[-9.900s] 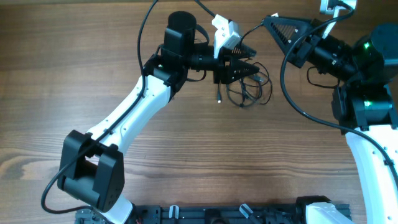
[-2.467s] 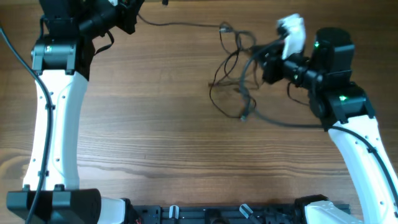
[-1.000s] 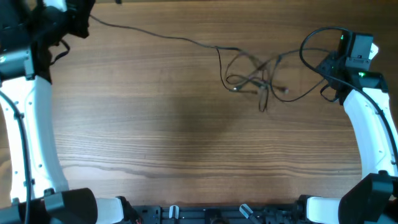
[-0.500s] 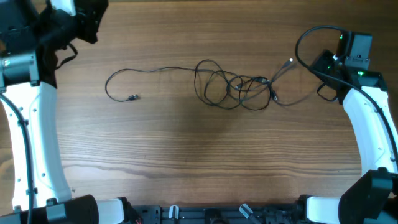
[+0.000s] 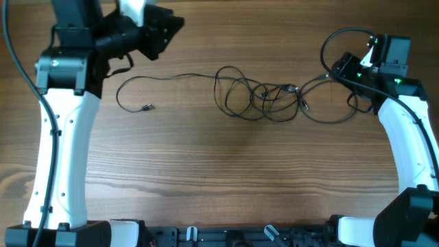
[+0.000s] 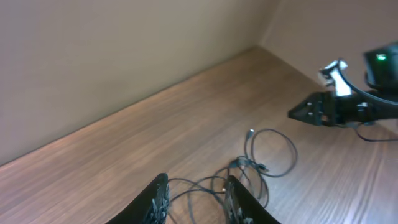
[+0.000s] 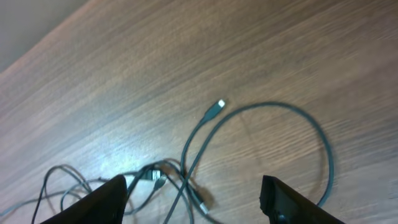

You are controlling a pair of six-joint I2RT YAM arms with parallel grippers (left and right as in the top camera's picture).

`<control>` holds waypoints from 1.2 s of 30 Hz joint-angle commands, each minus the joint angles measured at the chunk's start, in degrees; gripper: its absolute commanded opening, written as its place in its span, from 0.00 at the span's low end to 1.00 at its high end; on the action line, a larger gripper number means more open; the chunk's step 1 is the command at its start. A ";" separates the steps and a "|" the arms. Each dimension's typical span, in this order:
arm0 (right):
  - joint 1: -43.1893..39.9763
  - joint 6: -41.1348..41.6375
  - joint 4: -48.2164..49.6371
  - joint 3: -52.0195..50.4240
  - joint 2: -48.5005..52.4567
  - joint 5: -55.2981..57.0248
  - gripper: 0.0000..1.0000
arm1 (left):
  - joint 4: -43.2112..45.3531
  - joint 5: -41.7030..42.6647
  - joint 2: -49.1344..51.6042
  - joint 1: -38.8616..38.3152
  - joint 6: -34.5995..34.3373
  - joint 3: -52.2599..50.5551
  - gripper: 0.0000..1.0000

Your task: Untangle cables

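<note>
1. Black and wire-thin, the cables [image 5: 257,96] lie on the wooden tabletop [image 5: 206,171]. They are knotted into a loose tangle between the two hands and touch neither.
2. The left hand [image 5: 175,27] hovers with its fingers spread and nothing between them. One long strand trails from the tangle toward it and ends in a small plug [image 5: 146,107] on the tabletop near that hand.
3. The right hand [image 5: 341,66] is spread wide and empty. A broad loop lies just ahead of its fingers, with a pale plug tip [image 7: 216,107] a little beyond.
4. These cords look light, limp and slick. A pull on one strand will likely drag the whole tangle, and a hard tug may tighten the knot.
5. The best hold is probably just behind a plug, where the cord is stiffer, while the other hand pins the tangle.
</note>
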 commanded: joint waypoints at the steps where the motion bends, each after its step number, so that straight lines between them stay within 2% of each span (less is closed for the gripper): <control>1: 1.51 2.82 -3.17 1.03 1.18 -1.40 0.73 | -0.07 1.09 1.31 -1.49 1.42 1.01 0.30; 3: 2.69 4.37 -5.22 1.01 1.18 -1.46 0.78 | 0.09 0.92 2.05 -1.68 1.75 1.01 0.30; 9: 8.33 10.36 -7.98 0.87 1.18 0.37 0.82 | 0.13 -0.52 3.87 -1.66 1.73 1.01 0.28; 20: 20.22 32.26 -14.36 -0.52 1.40 16.20 0.84 | -1.25 -3.21 3.91 -1.68 1.70 1.01 0.25; 31: 23.85 41.64 -12.33 -7.72 1.62 16.39 0.85 | -1.51 -3.41 3.91 -1.68 1.73 1.01 0.24; 36: 23.85 41.62 -7.37 -10.62 1.88 15.54 0.84 | -1.49 -3.41 3.91 -1.68 1.75 1.01 0.23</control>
